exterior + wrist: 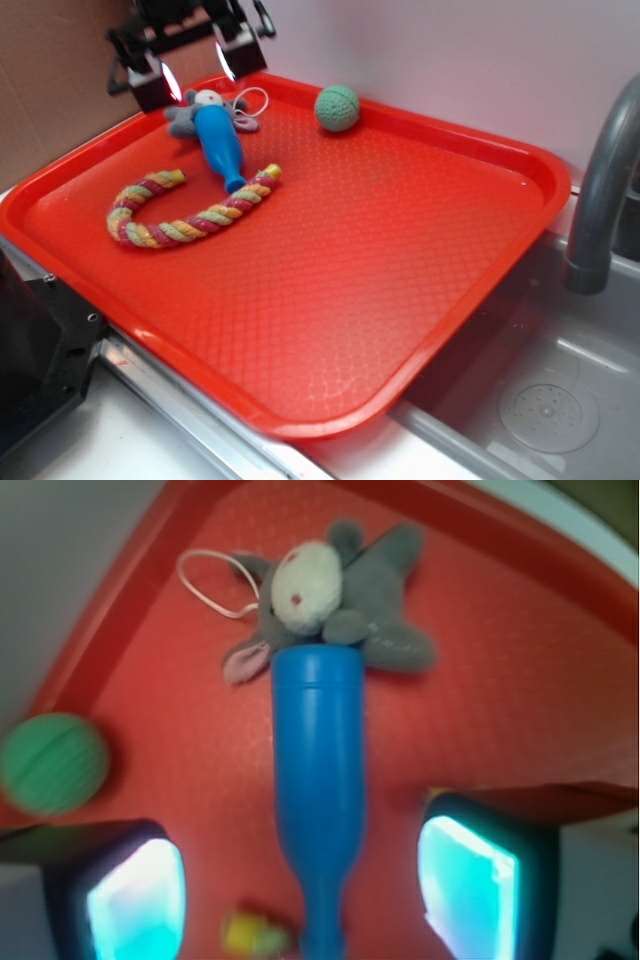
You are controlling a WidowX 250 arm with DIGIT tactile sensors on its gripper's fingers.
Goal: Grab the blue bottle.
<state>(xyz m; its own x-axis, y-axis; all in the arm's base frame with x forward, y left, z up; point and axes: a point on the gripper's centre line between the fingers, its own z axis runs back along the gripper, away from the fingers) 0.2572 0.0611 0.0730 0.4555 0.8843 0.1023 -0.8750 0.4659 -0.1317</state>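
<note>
Red textured tray [330, 290] sits over a grey sink [540, 400]. On the tray, far-left area: blue bottle [222, 146] lying flat, mouse head toward the back rim, neck touching the multicoloured rope [185, 215] curled in a C. Green crocheted ball [337, 108] near back rim, apart from both.

Toy kitchen setup, likely lab bench. Grey sink basin [545, 400] with round drain, dark grey faucet [600, 190] at right. Red plastic tray [330, 300] laid over counter edge beside sink. Plain white wall behind, cardboard panel [50, 80] at left.
</note>
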